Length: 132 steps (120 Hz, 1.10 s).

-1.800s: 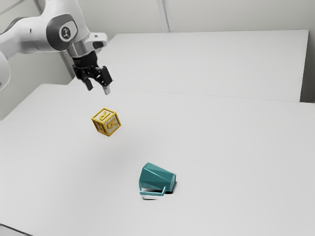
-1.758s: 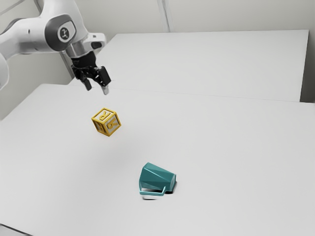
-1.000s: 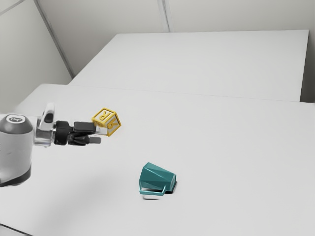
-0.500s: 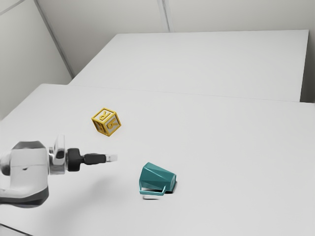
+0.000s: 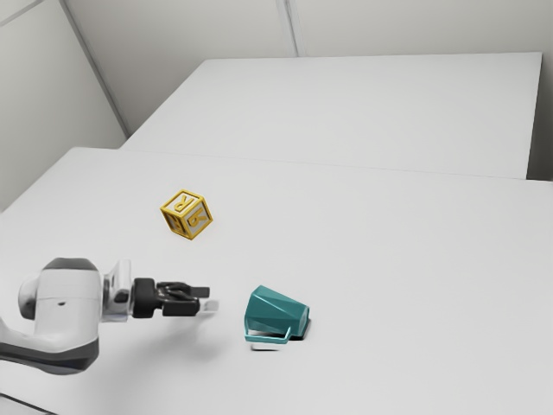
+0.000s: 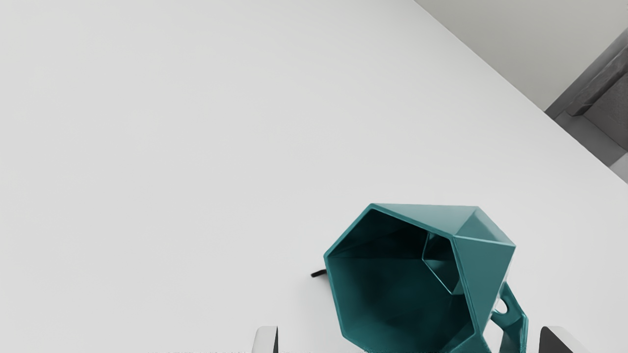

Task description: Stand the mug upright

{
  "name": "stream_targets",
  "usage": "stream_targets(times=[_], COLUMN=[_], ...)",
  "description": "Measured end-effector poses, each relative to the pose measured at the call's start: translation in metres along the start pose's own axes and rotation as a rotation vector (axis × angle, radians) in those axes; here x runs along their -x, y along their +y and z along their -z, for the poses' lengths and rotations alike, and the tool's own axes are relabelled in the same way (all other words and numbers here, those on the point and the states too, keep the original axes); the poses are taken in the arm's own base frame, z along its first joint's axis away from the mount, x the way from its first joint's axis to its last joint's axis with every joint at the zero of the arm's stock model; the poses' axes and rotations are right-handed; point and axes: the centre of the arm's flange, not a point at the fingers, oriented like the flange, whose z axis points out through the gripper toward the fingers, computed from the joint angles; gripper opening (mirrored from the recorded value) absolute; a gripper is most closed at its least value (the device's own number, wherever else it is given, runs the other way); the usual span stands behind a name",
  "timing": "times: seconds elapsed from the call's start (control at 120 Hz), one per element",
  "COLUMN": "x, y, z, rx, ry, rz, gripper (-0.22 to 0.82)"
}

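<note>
Ext. view, lower ctr: the teal mug (image 5: pixel 276 314) lies on its side on the white table (image 5: pixel 415 277), i.e. not upright. Its mouth faces the exterior view's left, its base the exterior view's right; the handle (image 5: pixel 268 340) runs along the mug's lower edge in the frame, w/ a small dark shadow beneath. The arm (image 5: pixel 69 303) enters at lower left, w/ the black gripper (image 5: pixel 206 299) pointing approx. level across the frame toward the exterior view's right. The gripper's tips are near the mug, on its mouth side and slightly higher in the frame; a strip of table shows between, so the two are apart.

Wrist view: the two fingers are spread wide, w/ nothing pinched. The mug lies ahead of the gap between them, open end toward the gripper, so that the dark interior is visible. It sits off-ctr in this gap, nearer to the finger on the handle side; the handle's outline comes close to that finger. On the side away from the handle, a short dark mark shows at the mug's rim.

Ext. view, upper left of ctr: a yellow-edged letter block (image 5: pixel 187 215) rests on the table, higher in the frame than the gripper, well apart from the mug.
</note>
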Motion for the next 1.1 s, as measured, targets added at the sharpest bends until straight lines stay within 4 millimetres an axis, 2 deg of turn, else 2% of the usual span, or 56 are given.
stream_targets(times=[0.533,1.1], x=[0.003,0.017], y=[0.022,0.035], z=[-0.032,-0.061], rx=[0.052,0.059], ry=[0.001,-0.020], rz=[-0.134,-0.156], gripper=[0.57,0.56])
